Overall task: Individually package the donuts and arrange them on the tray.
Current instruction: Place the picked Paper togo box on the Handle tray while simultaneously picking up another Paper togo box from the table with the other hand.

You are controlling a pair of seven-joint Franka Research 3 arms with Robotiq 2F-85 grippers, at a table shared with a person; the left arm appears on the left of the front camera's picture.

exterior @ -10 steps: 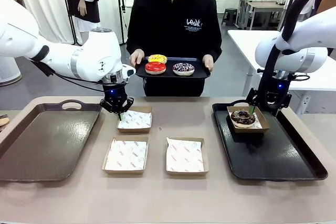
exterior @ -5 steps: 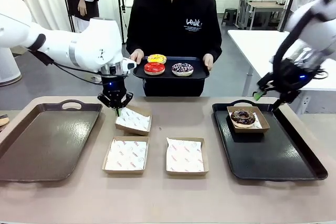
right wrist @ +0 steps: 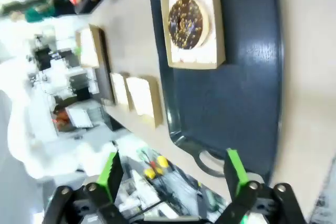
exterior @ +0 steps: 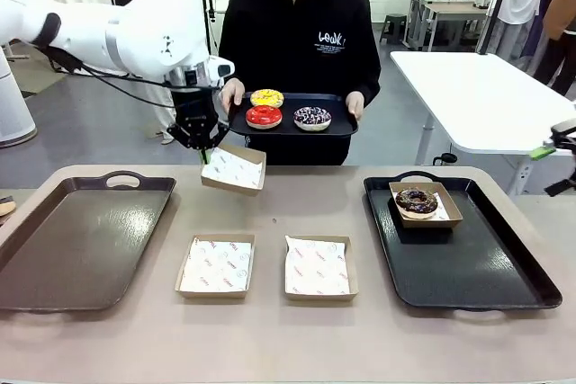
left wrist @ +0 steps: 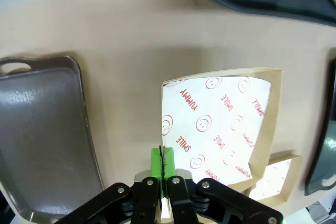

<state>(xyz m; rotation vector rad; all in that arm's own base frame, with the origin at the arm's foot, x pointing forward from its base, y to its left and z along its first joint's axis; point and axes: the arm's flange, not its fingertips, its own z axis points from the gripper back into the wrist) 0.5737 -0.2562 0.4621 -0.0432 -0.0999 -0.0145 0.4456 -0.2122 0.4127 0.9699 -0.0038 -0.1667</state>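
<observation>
Donuts (exterior: 265,116) sit on person's tray (exterior: 342,129); left pincer (exterior: 203,152) clamps box (exterior: 234,169), right pincer (right wrist: 172,163) spread apart.

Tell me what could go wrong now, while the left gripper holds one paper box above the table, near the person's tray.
1. The left gripper pinches the box by one thin wall only, and the box hangs tilted; it may slip out or bend.
2. The box hangs close to the person's tray; a bump there might shake the donuts lying loose on it.
</observation>
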